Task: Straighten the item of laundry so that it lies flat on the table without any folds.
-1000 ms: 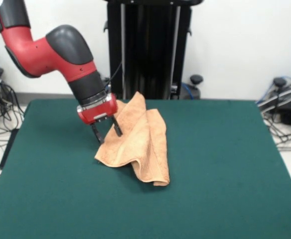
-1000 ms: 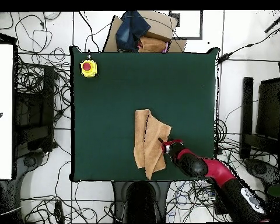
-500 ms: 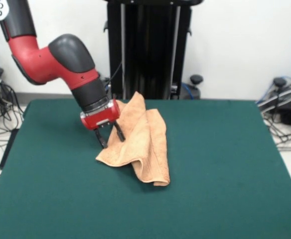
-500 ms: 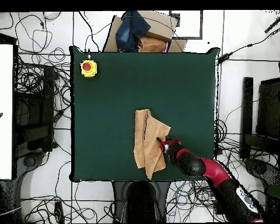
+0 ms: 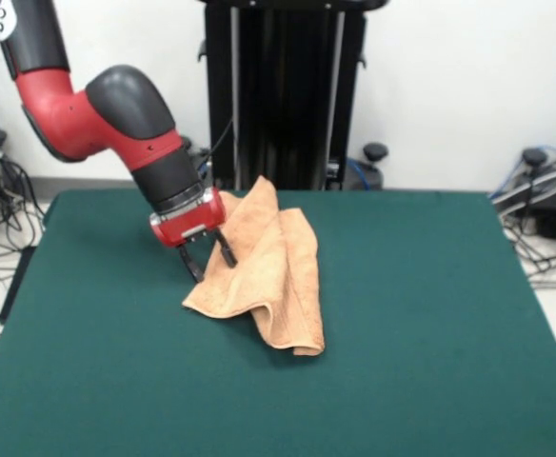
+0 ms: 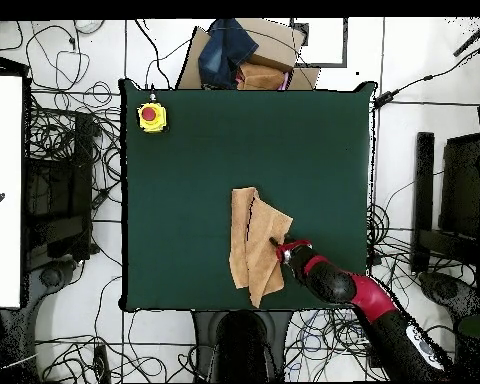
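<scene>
The item of laundry, an orange-tan towel, lies crumpled on the green table, folded over itself with a raised peak at its far end. In the overhead view the towel is a narrow folded shape right of the table's middle, near the bottom edge. My gripper is open and tilted at the towel's left edge. One finger stands just outside the cloth and the other over it. From above, the gripper sits at the towel's right side.
A yellow box with a red button sits on the table's top left corner in the overhead view. A cardboard box with dark cloth stands beyond the top edge. Cables cover the floor around the table.
The gripper has shifted slightly down in the front view, onto the towel's left edge, and stayed open. The towel has barely moved.
</scene>
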`<state>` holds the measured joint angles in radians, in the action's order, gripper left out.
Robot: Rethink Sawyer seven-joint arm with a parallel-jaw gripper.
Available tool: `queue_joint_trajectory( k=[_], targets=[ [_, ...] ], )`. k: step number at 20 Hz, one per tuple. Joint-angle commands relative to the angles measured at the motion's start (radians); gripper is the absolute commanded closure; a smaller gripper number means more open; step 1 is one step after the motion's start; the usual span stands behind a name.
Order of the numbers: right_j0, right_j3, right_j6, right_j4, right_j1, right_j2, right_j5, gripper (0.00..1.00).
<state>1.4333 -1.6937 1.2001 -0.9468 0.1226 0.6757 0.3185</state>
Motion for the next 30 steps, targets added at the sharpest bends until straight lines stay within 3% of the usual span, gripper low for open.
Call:
queue_joint_trajectory(
  k=[1,5,13,24,30],
  targets=[
    [-0.039,0.124,-0.141,0.013,-0.035,-0.022,0.14,0.0],
    [-0.054,0.095,-0.111,0.013,-0.086,-0.03,0.131,0.0],
    [-0.046,0.102,-0.12,0.004,-0.072,-0.032,0.121,0.0],
    [-0.049,0.145,-0.117,-0.016,0.017,-0.034,0.077,0.0],
    [-0.052,0.16,-0.071,-0.054,0.059,-0.037,-0.013,0.0]
  ],
)
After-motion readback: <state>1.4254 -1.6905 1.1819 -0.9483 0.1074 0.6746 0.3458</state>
